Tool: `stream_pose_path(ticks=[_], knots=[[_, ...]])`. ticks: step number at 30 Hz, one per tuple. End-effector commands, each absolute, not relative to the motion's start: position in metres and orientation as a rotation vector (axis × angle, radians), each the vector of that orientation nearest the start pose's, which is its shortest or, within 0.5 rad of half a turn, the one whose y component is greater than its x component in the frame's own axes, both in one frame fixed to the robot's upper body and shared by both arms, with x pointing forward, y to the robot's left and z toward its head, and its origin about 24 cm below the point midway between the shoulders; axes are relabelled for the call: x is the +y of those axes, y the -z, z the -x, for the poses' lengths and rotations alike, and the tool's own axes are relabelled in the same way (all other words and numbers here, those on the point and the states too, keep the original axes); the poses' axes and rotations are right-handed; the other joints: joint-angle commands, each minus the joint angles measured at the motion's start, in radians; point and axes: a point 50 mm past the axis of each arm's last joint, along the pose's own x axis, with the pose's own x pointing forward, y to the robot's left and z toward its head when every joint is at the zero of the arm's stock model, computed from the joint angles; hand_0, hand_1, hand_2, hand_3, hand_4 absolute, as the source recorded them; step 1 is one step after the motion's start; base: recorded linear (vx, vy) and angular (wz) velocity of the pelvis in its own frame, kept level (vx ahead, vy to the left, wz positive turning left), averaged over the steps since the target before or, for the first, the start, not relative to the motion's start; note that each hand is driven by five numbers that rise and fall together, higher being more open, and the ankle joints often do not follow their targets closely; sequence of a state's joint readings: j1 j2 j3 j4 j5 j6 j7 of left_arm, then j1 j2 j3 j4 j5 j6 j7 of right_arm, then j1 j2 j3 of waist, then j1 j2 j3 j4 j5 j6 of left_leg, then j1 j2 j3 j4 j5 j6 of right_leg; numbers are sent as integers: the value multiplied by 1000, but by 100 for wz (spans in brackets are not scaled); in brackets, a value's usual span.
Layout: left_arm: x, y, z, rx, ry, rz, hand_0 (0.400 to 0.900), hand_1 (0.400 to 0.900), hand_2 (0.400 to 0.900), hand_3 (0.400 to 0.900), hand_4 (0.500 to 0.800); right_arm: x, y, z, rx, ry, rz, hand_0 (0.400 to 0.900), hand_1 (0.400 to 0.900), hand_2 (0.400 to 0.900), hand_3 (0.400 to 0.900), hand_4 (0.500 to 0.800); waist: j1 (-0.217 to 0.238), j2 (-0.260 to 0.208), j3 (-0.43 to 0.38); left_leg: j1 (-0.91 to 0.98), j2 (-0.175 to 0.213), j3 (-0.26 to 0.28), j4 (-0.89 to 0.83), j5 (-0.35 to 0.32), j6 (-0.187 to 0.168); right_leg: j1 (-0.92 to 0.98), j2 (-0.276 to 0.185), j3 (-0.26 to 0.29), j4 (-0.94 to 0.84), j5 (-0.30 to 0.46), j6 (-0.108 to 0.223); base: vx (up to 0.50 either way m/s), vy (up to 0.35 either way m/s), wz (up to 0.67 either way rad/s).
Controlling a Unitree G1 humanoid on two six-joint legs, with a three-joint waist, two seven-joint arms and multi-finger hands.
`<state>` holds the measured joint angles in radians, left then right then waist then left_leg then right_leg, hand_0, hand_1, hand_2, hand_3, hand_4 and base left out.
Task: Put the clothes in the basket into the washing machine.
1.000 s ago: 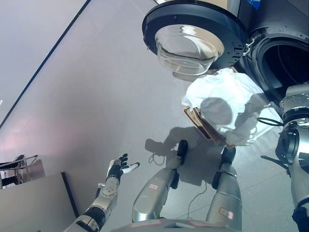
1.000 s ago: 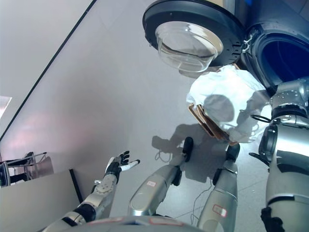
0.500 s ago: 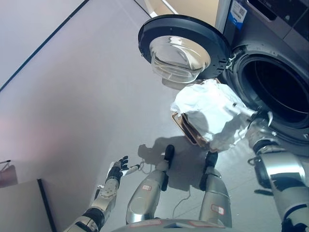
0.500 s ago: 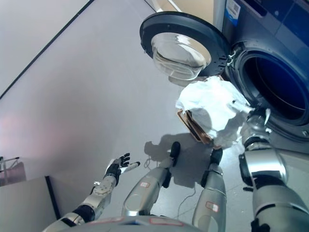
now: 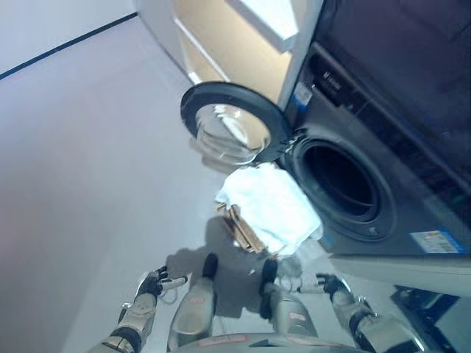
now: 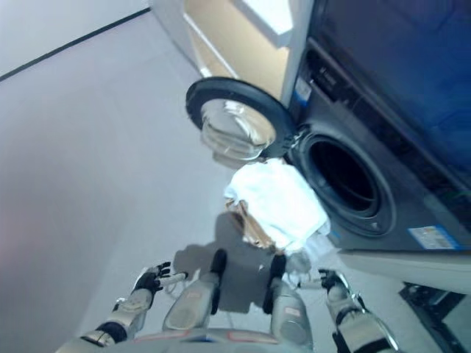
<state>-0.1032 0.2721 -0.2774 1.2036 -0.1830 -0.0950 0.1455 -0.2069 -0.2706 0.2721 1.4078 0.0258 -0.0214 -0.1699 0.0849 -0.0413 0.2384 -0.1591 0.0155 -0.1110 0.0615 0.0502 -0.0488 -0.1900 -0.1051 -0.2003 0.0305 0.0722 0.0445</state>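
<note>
A brown basket stands on the floor in front of the washing machine, heaped with white clothes. The machine's round door is swung open to the left, and the dark drum opening is bare. My left hand is open, low at the left, far from the basket. My right hand is open and empty, low at the right, below the basket and apart from the clothes. A white bit of cloth lies by the basket's near corner.
A beige cabinet front stands behind the open door. A dark line crosses the grey floor at the far left. A dark object sits at the lower right beside the machine.
The camera has swung up, so more of the machine shows. My right hand has come away from the white clothes and dropped low at the right. The left hand stays open.
</note>
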Motion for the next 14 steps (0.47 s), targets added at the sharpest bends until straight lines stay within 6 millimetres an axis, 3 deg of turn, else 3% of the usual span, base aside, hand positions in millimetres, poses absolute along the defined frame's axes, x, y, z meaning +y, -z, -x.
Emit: stream_pose_path(ticks=[1, 4, 7, 10, 14], knots=[[248, 149, -121, 1099, -147, -399, 900, 900, 900, 900, 800, -263, 149, -117, 1219, 156, 528, 900, 900, 900, 900, 800, -16, 27, -70, -37, 20, -16, -86, 100, -44, 64, 24, 21, 80, -58, 56, 101, 42, -15], [252, 156, -98, 1197, -133, -423, 900, 900, 900, 900, 800, -263, 158, -78, 1321, 192, 457, 900, 900, 900, 900, 800, -43, 9, -139, 36, 27, 4, -125, 93, -45, 129, 30, 20, 55, -60, 62, 119, 34, -14], [252, 158, -90, 1228, -128, -427, 900, 900, 900, 900, 800, -258, 162, -65, 1343, 207, 404, 900, 900, 900, 900, 800, -58, 3, -177, 67, 32, 20, -141, 88, -47, 153, 30, 28, 38, -54, 66, 52, 26, -14], [250, 160, -82, 1252, -119, -420, 900, 900, 900, 900, 800, -255, 164, -58, 1356, 214, 364, 900, 900, 900, 900, 800, -67, 2, -197, 100, 32, 30, -147, 75, -38, 175, 29, 37, 42, -60, 65, 47, 23, -22], [247, 162, -76, 1273, -98, -422, 900, 900, 900, 900, 800, -254, 163, -64, 1334, 211, 349, 900, 900, 900, 900, 800, -70, 8, -201, 134, 27, 43, -139, 59, -24, 194, 28, 53, 64, -73, 65, 27, 16, -15]])
